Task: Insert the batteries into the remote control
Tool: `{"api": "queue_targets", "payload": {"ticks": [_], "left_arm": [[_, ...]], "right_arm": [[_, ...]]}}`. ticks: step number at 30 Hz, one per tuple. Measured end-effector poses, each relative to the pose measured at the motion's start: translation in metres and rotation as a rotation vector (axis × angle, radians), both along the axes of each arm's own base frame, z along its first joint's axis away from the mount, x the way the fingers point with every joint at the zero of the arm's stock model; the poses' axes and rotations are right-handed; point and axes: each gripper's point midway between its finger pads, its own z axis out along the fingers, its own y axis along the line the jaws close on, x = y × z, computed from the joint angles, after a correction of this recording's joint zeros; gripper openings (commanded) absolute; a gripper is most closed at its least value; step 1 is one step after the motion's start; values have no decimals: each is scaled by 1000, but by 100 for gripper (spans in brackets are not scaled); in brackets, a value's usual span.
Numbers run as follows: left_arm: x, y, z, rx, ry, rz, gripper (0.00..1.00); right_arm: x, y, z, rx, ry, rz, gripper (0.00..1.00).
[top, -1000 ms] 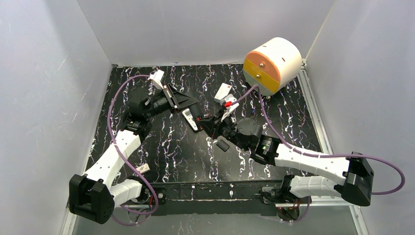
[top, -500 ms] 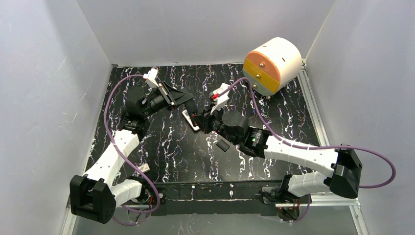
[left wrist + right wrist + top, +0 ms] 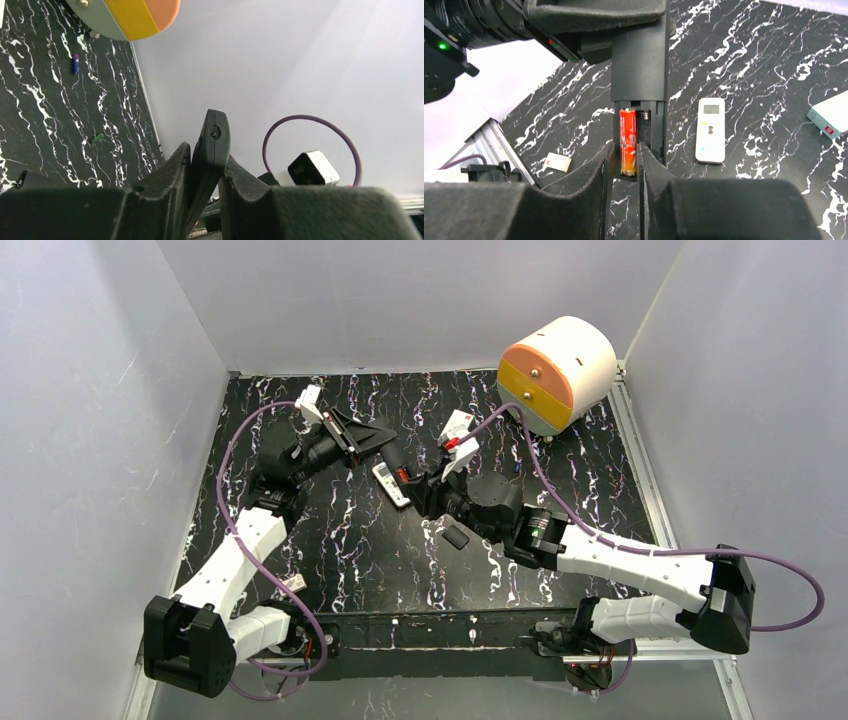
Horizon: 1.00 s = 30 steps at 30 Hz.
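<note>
Above mid-table, a little far of centre: black remote control (image 3: 640, 65) clenched by its broad faces in the left gripper (image 3: 206, 157), open bay end pointing toward the right gripper (image 3: 625, 149). Red battery (image 3: 627, 135) lying in one slot of the bay, flanked closely by both right fingers (image 3: 584, 200); cannot tell whether pinched or loose. Other slot bare, showing only its spring contact (image 3: 644, 116).

Risks, by judgement:
- Could drag the battery back out on withdrawal, through clinging felt pads or a crooked pull.
- Could leave its end proud of the bay, unseated against the contact, for want of a last press.
- Could twist the remote in the left grip by pushing off-axis.
- Could drop a freed battery onto the marbled table (image 3: 774, 60), beside the white handset (image 3: 710, 130) lying face up just under the meeting point.

Second cell not yet fetched: green battery (image 3: 98, 137) and purple battery (image 3: 75, 64) lying on the table's right side, well apart from both grippers, the purple one near the orange-and-yellow drum (image 3: 130, 15).
</note>
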Motion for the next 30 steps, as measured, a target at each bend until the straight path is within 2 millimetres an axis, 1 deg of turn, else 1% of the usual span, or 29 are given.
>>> {"api": "queue_targets", "payload": {"ticks": [3,6,12,20,24,30], "left_arm": [[1,1,-8,-11,27,12,0],[1,1,-15,-12,48,15,0],[-2,2,-22,-21,66,18,0],[-1,3,-21,-30,65,29,0],[-1,3,-21,-33,67,32,0],[0,3,-18,-45,66,37,0]], "right_arm": [[-3,-3,-8,-27,11,6,32],[-5,-5,-9,-35,15,7,33],[-8,-7,-13,-55,25,15,41],[-9,-4,-7,-71,34,24,45],[-9,-3,-4,-77,47,20,54],[-10,-3,5,-57,69,13,59]]}}
